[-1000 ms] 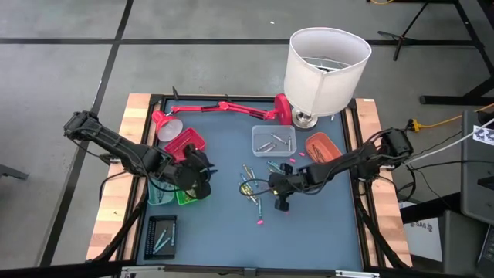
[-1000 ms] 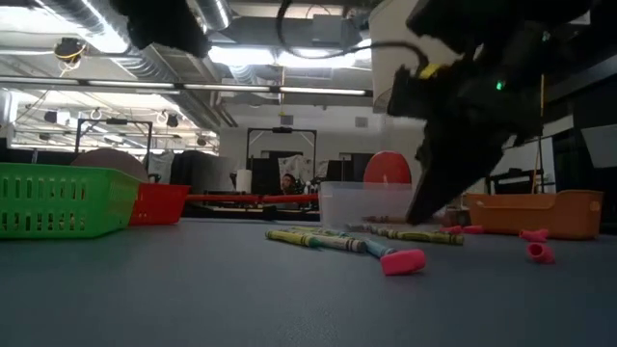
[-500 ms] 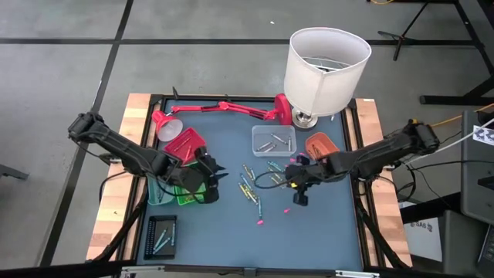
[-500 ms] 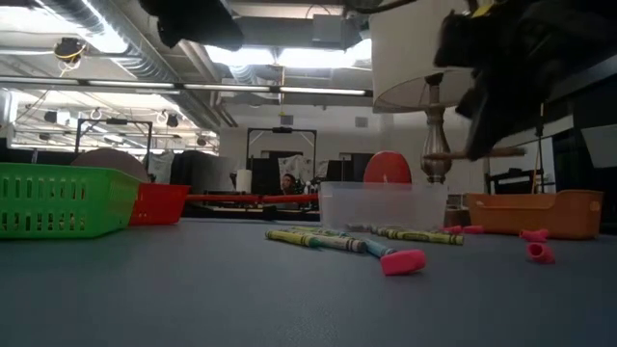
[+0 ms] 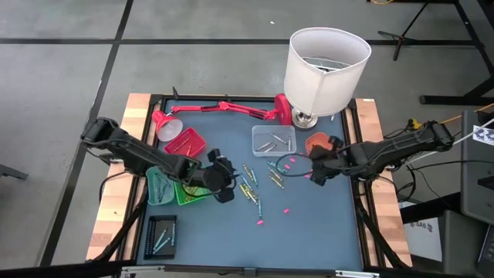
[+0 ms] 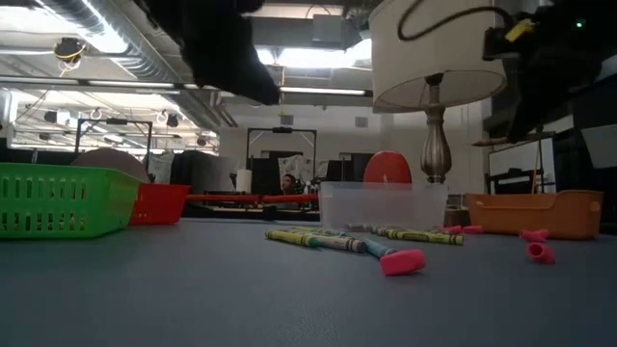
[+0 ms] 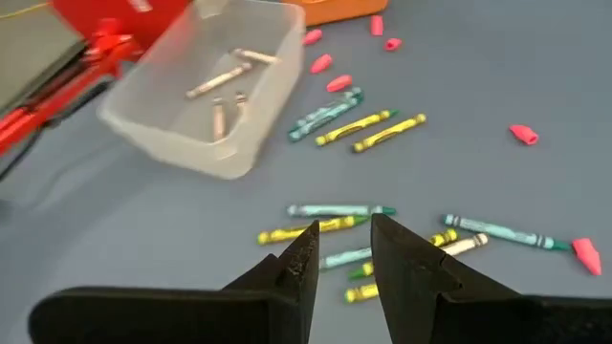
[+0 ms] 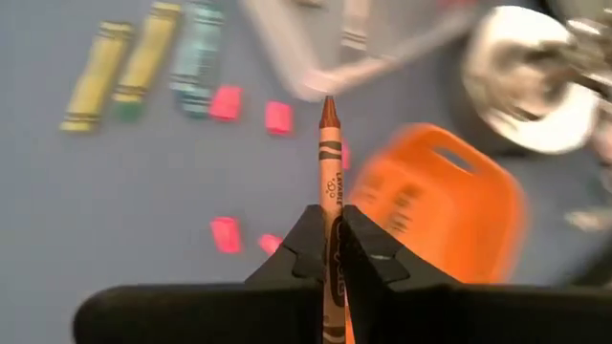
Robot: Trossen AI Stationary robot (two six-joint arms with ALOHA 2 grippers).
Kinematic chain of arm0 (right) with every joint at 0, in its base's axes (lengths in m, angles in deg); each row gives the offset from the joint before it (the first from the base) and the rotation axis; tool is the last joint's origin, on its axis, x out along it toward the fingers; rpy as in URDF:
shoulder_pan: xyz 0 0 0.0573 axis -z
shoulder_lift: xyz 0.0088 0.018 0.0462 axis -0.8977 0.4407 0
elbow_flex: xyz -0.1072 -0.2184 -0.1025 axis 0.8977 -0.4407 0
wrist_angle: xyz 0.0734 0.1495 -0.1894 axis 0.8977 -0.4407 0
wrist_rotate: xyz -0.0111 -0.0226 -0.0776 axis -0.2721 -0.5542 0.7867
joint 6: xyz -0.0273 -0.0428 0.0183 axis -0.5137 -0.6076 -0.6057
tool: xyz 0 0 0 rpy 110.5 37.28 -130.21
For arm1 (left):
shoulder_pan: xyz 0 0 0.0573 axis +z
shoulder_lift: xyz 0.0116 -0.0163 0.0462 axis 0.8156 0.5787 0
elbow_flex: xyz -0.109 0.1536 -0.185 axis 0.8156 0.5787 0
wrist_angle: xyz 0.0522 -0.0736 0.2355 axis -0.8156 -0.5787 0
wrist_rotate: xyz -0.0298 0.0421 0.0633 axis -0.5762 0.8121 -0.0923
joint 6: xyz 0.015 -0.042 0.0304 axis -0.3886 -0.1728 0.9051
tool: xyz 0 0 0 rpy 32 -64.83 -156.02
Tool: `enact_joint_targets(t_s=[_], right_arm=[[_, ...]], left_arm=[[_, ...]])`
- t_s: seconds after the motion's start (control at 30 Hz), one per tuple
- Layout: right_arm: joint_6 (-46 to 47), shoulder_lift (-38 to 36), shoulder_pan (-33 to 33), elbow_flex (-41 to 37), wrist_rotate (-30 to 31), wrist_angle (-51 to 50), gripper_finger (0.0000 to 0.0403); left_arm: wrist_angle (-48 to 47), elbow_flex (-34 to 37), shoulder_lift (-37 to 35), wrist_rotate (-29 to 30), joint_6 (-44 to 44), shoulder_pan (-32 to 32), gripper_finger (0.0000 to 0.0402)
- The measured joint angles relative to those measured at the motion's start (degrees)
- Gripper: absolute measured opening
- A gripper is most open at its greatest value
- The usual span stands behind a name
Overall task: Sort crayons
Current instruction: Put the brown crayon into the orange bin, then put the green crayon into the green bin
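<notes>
The right gripper [image 5: 315,174] has moved from the middle of the table over to the right, and now hangs near the orange tray [image 5: 318,144]. The left gripper [image 5: 225,188] has moved right too, away from the green tray [image 5: 184,194] and toward the loose crayons [image 5: 248,185].

The right gripper's fingers [image 8: 304,250] are squeezed tight on a brown crayon [image 8: 330,182]. The crayon sticks straight out past the fingertips. Beyond it lie the orange tray, small pink bits [image 8: 226,234] on the blue mat, and a corner of the clear tray [image 8: 316,67]. A black cable [image 5: 287,166] loops in the air just left of this gripper.

The left gripper holds nothing. Its fingers [image 7: 403,260] have a small gap between them. It hangs over the left edge of the crayon pile. Yellow, green and blue crayons lie spread on the mat in front of it, with a few more [image 7: 360,126] farther off beside the clear tray [image 7: 206,91]. That tray has some grey crayons [image 7: 220,81] inside.

Left of the left gripper are the green tray, a pale teal tray [image 5: 160,185] and a red tray [image 5: 184,144]. A black tray [image 5: 160,235] with a few crayons sits at the near left corner. At the far side a red desk lamp [image 5: 220,109] lies flat, and a tall lamp with a white shade [image 5: 325,66] stands behind the clear tray. More pink bits [image 5: 273,215] lie on the near part of the mat.
</notes>
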Motion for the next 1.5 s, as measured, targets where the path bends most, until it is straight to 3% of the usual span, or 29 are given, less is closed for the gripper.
enact_joint_targets(t_s=[0.1,0.27,0.47,0.7,1.07,1.5], right_arm=[[5.38,-0.01,0.02,0.0,3.56,-5.37,0.0013],[8.82,0.21,1.77,-0.44,3.93,-7.84,0.0013],[8.81,0.19,9.23,-4.04,2.6,-6.91,0.0013],[6.43,0.19,15.8,-8.06,-3.86,-1.56,0.0016],[6.8,0.2,18.03,-9.9,-4.12,-0.17,0.0062],[6.88,0.19,18.01,-9.92,-4.11,1.55,0.0089]], left_arm=[[3.76,0.0,2.44,-4.03,4.11,1.23,0.0082],[11.3,0.0,6.75,-14.16,12.11,3.36,0.0082],[14.25,0.0,10.9,-22.9,18.31,5.37,0.0082],[13.57,0.0,13.18,-28.37,25.09,7.24,0.0082],[10.6,0.0,13.32,-36.01,33.15,10.36,0.0082],[8.96,0.0,13.32,-37.0,41.86,12.54,0.0081]])
